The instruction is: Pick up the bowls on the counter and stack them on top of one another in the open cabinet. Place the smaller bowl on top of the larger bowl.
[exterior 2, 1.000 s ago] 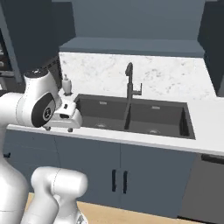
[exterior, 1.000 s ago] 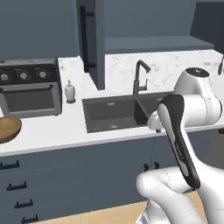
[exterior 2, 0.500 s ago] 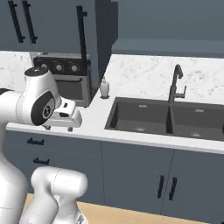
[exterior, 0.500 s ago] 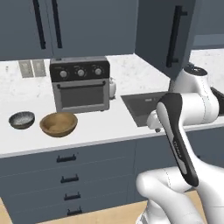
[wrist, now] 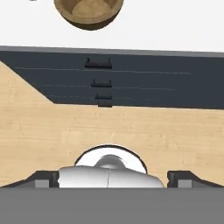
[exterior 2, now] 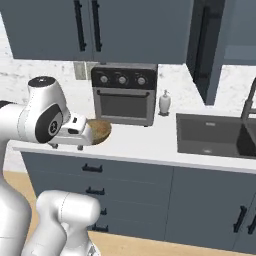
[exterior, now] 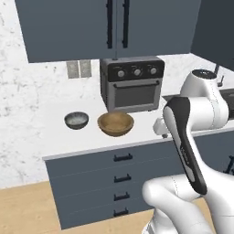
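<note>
Though the larger bowl (exterior: 115,124) looks rigid and light, its rim suits the pincer (wrist: 112,179), whose tips sit wide apart, holding nothing.

Base views flanking the arm, sharing the counter (exterior: 91,137); hand view straight down

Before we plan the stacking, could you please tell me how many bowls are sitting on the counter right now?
2. The smaller bowl sits on the counter left of the toaster oven; the larger bowl stands just to its right, in front of the oven. Both look untouched.
</note>
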Robot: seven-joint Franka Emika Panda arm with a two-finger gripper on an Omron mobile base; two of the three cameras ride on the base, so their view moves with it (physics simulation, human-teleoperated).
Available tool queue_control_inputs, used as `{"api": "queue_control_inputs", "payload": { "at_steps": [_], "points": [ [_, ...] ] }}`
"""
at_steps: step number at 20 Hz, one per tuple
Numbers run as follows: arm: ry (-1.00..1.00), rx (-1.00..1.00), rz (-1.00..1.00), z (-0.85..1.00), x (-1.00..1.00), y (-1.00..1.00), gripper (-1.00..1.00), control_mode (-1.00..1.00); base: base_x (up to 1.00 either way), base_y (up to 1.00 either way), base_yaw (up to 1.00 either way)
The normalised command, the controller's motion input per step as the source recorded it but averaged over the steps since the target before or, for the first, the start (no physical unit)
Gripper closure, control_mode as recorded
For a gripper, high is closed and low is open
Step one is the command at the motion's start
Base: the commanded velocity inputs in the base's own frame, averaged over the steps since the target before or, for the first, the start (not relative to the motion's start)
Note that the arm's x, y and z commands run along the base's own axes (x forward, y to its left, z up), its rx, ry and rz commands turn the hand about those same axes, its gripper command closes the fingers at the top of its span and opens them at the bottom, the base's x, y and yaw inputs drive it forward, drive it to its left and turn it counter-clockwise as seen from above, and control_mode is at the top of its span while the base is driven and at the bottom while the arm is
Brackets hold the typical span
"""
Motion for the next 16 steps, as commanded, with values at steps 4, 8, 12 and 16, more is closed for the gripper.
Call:
{"api": "queue_control_inputs", "payload": {
  "at_steps": [4,8,12,16],
  "points": [
    [0.00,0.00,0.00,0.00,0.00,0.00,-1.00,1.00,0.07,0.98,-0.02],
    [0.00,0.00,0.00,0.00,0.00,0.00,-1.00,1.00,0.60,0.79,0.00],
    [0.00,0.00,0.00,0.00,0.00,0.00,-1.00,1.00,0.82,0.57,0.00],
    [0.00,0.00,0.00,0.00,0.00,0.00,-1.00,1.00,0.66,0.34,0.00]
  ]
}}
